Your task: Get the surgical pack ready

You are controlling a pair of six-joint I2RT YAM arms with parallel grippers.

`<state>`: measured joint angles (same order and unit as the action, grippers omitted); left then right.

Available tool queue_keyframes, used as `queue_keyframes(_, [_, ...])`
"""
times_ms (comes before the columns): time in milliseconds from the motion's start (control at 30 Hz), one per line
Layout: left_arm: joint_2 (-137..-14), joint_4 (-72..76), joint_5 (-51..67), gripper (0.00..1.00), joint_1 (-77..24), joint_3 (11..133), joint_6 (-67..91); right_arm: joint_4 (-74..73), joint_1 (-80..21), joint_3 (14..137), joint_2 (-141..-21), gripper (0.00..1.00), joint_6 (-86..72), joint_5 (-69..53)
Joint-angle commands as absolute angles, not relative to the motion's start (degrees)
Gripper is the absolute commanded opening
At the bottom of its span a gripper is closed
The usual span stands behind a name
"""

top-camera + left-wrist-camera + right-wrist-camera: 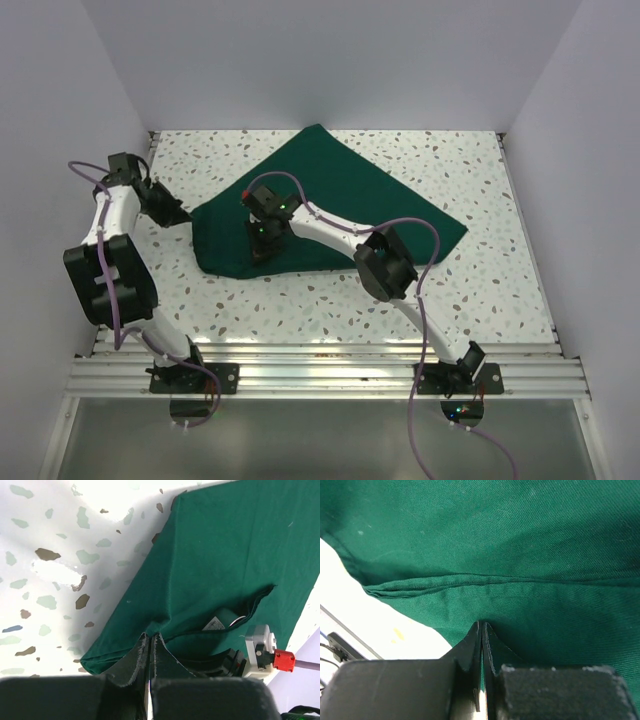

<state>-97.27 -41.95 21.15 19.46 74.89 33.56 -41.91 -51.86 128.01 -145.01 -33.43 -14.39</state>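
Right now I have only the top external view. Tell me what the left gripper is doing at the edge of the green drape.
Observer: In the left wrist view, the left gripper is shut, and the edge of the green drape is puckered up between its fingertips.
Operator: Now report the right gripper.
Observer: In the right wrist view, the right gripper is shut too. A sliver of green shows between its fingers.
Operator: Describe the cloth just ahead of it.
Observer: A stitched hem runs across the cloth just beyond the fingertips.
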Motion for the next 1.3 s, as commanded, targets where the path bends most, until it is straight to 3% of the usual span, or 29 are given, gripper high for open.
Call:
queue_keyframes(0, [-94.75, -45.43, 17.77, 0.0, 19.34, 80.59, 35.51, -42.63, -52.03, 127.53, -146.25, 0.0, -32.43, -11.87])
queue_keyframes(733, [-85.34, -40.17, 23.47, 0.0, 12.13, 77.87, 44.21, -43.42, -51.94, 129.55, -147.84, 0.0, -31.47, -13.44])
queue_keyframes(1000, [-84.11, -40.43, 23.82, 0.0, 10.2, 76.55, 44.38, -42.98, -50.36, 132.62, -140.55, 0.0, -32.17, -15.38])
queue_keyframes(1267, [-84.81, -40.25, 24.43, 0.0, 9.14, 78.04, 45.0, -45.0, -41.76, 132.72, -131.23, 0.0, -32.35, -15.12])
